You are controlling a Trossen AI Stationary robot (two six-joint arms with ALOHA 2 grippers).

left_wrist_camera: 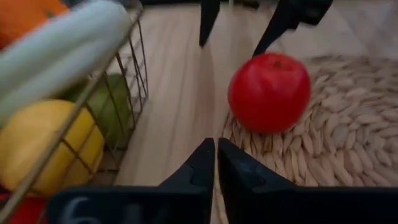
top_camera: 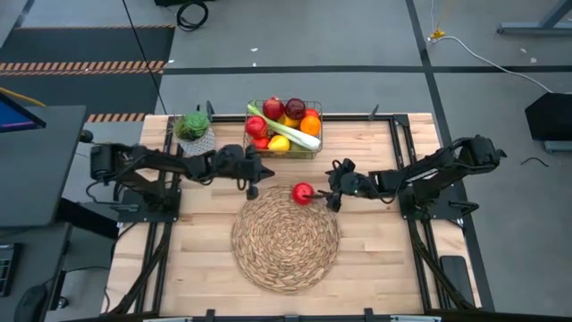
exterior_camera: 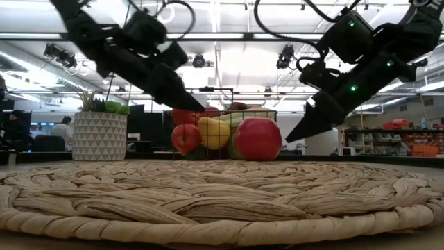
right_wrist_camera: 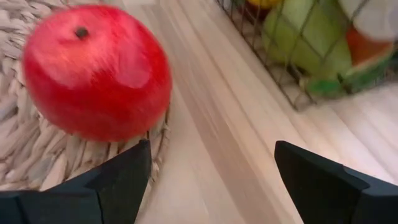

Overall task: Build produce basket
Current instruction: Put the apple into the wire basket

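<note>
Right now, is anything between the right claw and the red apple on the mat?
Nothing visible. The right claw is open beside the red apple, which sits at the woven mat edge.

Lighting: bright, even, from long white ceiling strip lights (exterior_camera: 229,35) overhead; these glare to pure white in the low view.
Shadows: soft and short beneath both arms on the pale wooden table (top_camera: 375,241).
Highlights: small, faint pale spots on the glossy red apple (right_wrist_camera: 93,68).
Focus: round woven straw mat (exterior_camera: 222,201) blurred nearest the low camera; small dark wire basket (left_wrist_camera: 134,74) and its fruit smeared soft in both wrist views.
</note>
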